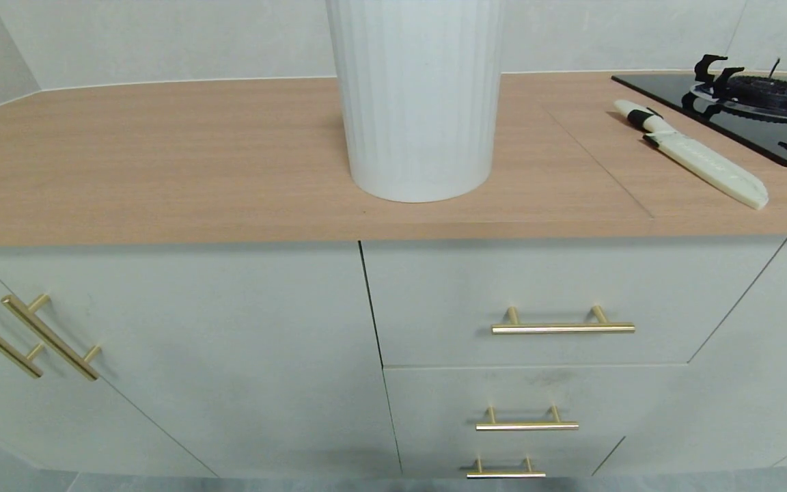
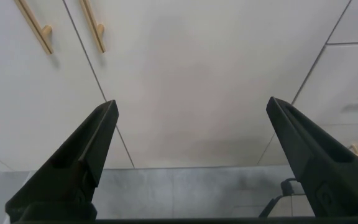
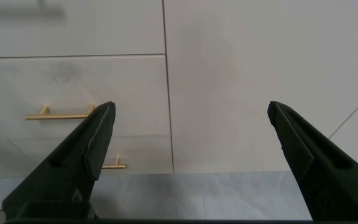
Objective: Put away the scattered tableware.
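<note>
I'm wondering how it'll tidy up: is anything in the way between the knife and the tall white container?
Nothing visible does. Only bare wooden countertop lies between the knife and the white container; the stove sits beyond the knife.

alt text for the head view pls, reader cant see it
A tall white ribbed container stands upright on a wooden counter. To its right a white knife lies flat beside a black stove. Below the counter are pale cabinet doors and drawers with gold bar handles.
</note>
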